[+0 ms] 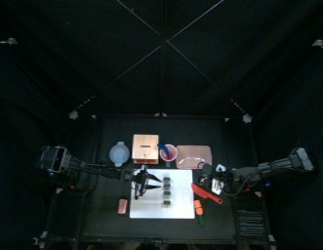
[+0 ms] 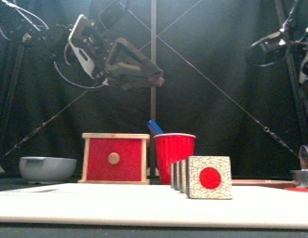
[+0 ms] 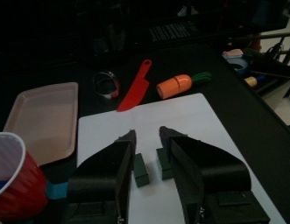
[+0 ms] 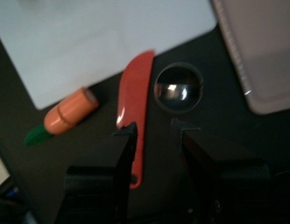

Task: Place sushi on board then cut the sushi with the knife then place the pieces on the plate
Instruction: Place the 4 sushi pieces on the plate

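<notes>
White cutting board (image 1: 177,210) at desk's front edge, mid. Sushi roll (image 2: 206,177) on board's middle part, pieces apart. Left gripper (image 3: 147,133) above it, jaws partly spread, empty. Red knife (image 4: 135,87) off board's right edge, handle below right gripper's (image 4: 159,129) wide jaws.

Probably a robotics lab booth: black curtains (image 1: 72,59) surround a small black table (image 1: 105,221), with the left arm (image 1: 88,169) and right arm (image 1: 270,171) above a white cutting board (image 1: 164,217) bearing toy sushi (image 1: 161,187).

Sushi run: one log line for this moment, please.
sushi: on white board | left gripper: open, above sushi | right gripper: open, over red knife | pink tray: no sushi yet
</notes>
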Robot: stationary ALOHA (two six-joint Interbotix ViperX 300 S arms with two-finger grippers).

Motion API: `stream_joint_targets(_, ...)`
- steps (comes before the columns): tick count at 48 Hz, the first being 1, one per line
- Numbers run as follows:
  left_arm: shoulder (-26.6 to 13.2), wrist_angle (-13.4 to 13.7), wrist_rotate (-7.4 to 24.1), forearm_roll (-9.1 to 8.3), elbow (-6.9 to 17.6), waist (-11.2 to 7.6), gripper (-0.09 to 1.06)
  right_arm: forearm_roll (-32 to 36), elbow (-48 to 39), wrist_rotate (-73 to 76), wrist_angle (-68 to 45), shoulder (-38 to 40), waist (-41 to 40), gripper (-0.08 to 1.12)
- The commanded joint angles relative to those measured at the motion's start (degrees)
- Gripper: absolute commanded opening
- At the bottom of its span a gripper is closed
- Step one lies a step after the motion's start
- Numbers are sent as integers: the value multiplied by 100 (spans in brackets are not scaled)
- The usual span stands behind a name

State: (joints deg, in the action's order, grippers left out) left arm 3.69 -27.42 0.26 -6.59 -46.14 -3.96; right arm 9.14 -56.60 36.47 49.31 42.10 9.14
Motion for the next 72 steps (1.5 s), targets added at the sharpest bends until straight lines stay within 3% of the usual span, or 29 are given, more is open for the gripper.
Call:
stream_joint_targets(1,255,-70,9,79,-105,79,70,703,387,44,-272,-281,-105,76)
stream_joint_targets(17,703,-70,9,404,-800,176,70,1723,1011,-18,-2531,-1881,-624,86)
stream_joint_targets(23,729,-70,18,404,-923,255,70,1837,1169,-35,-3023,-2399,-773,88)
stream_joint_targets(33,721,-70,18,396,-1037,360,70,1995,1679,-35,-3322,-3305,-809,87)
stream_joint_targets(47,721,-70,18,334,-1195,360,70,1951,2320,-26,-3252,-4175,-782,87)
stream_joint_targets(72,721,-44,18,237,-1310,369,70,1775,2531,-35,-3094,-4702,-782,87)
